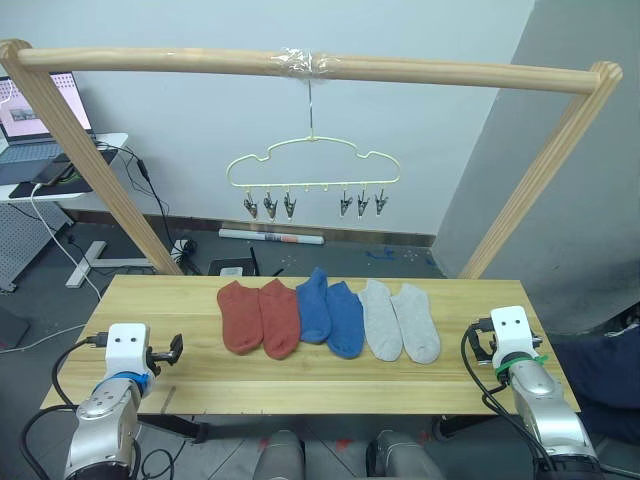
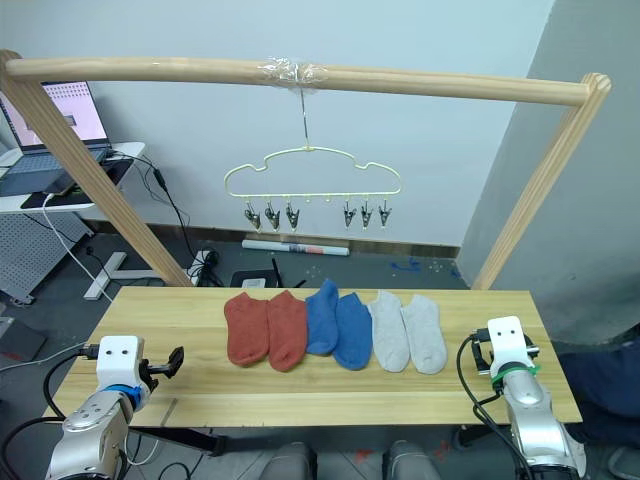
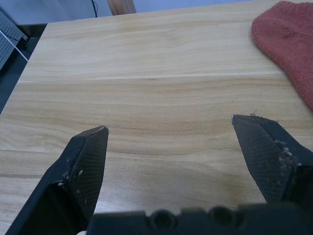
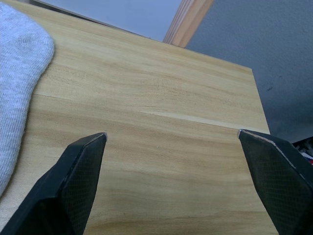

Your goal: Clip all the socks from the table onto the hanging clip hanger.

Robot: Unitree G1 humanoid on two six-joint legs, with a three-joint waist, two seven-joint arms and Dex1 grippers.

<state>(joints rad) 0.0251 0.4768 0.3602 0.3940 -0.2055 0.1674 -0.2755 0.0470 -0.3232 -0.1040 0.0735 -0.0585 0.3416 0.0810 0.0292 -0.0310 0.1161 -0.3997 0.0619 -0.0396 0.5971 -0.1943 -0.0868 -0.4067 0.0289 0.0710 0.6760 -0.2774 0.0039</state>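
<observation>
While wide (empty), both grippers [image 3: 170,129] [image 4: 172,134].

Even, diffuse indoor light; no strong directional source evident. The tabletop [image 1: 200,300] is bright, with only faint, soft shadows beside the socks [image 1: 330,320]. Weak glare on the tape wrapped round the pole [image 1: 310,64]. Head views sharp, straight pole slightly bowed toward the edges. Wrist views: wood grain crisp, near end effector fingers [image 3: 83,171] slightly soft.
</observation>
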